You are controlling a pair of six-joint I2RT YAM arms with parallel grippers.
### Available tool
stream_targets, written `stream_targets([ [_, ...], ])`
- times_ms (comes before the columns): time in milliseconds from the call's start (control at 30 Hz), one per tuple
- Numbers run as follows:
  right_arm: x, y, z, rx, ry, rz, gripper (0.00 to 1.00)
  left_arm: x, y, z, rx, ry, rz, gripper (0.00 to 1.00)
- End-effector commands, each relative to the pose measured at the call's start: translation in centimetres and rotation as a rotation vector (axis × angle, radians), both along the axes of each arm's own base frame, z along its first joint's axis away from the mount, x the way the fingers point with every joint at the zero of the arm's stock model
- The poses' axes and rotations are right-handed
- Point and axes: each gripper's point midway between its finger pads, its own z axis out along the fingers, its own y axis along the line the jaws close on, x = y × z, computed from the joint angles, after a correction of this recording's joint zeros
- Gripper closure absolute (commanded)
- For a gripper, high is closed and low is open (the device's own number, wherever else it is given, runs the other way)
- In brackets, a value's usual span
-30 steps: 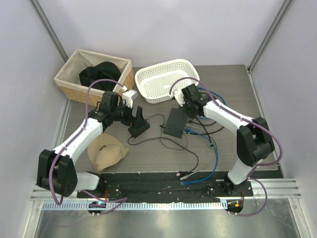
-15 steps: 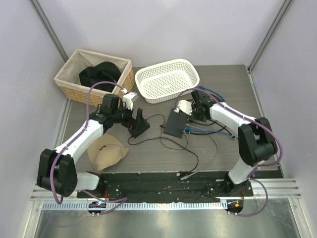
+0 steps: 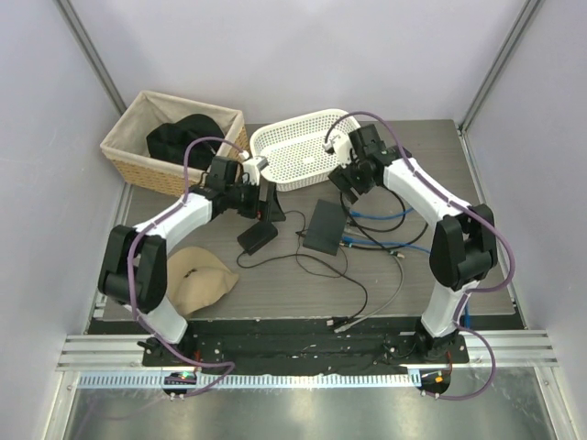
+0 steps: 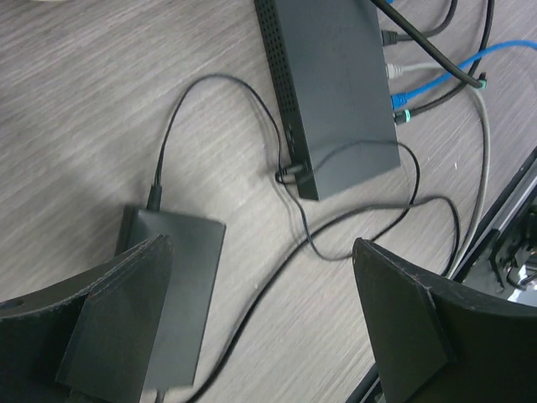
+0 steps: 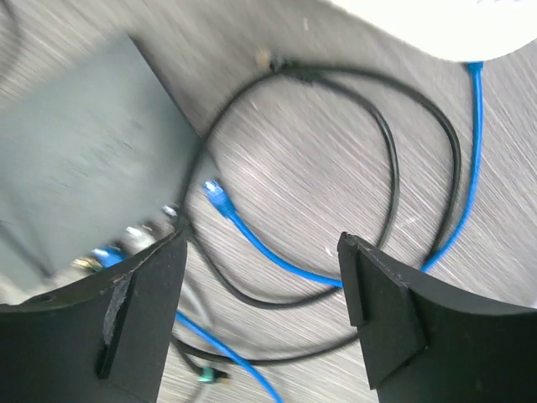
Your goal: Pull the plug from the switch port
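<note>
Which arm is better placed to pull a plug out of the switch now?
Probably the right: the right gripper hangs open near the socket edge of the switch. The left gripper hangs over the power adapter.

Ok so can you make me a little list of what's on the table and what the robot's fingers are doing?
switch: flat black box, mid-table, cables at one edge
left fingers: open, empty, over the power brick
right fingers: open, empty, over cables beside the switch
loose blue plug: lying on the table, not in the switch
baskets: white basket and wicker basket at the back
</note>
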Motion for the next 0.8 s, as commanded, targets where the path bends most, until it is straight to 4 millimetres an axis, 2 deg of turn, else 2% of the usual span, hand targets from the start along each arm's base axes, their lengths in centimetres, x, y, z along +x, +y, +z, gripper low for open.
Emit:
stream_targets([
  [0, -1.0, 2.9, 1.4, 0.187, 0.066, -0.042, 0.21, 2.4, -2.2, 1.6, -0.092, -0.013, -0.007, 0.07],
  [67, -0.3, 3.8, 1.0, 0.215, 0.075, -0.032, 0.23, 2.3, -2.7, 0.9, -0.117, 0.033, -0.017, 0.08],
  [200, 0.7, 6.1, -1.4, 0.268, 0.149, 0.043, 0.28, 2.1, -2.7, 0.7, -0.116, 0.069, -0.017, 0.09],
  [233, 1.0, 6.7, -2.3, 0.277, 0.166, 0.066, 0.28, 1.7, -2.5, 0.6, -0.105, 0.083, -0.018, 0.09],
  [400, 2.3, 8.8, -3.6, 0.335, 0.165, 0.158, 0.28, 0.1, -1.0, 2.4, -0.069, 0.039, -0.049, 0.09],
  [500, 2.8, 10.0, -4.3, 0.338, 0.153, 0.213, 0.28, -0.9, 0.2, 2.5, -0.032, 0.033, -0.055, 0.09],
  [600, 2.2, 10.8, -5.6, 0.3, 0.164, 0.301, 0.28, -1.7, 1.5, 2.9, -0.021, 0.031, -0.038, 0.09],
  [767, -1.6, 12.1, -7.9, 0.28, 0.262, 0.465, 0.29, -2.4, 2.5, 3.7, -0.012, -0.008, -0.015, 0.08],
])
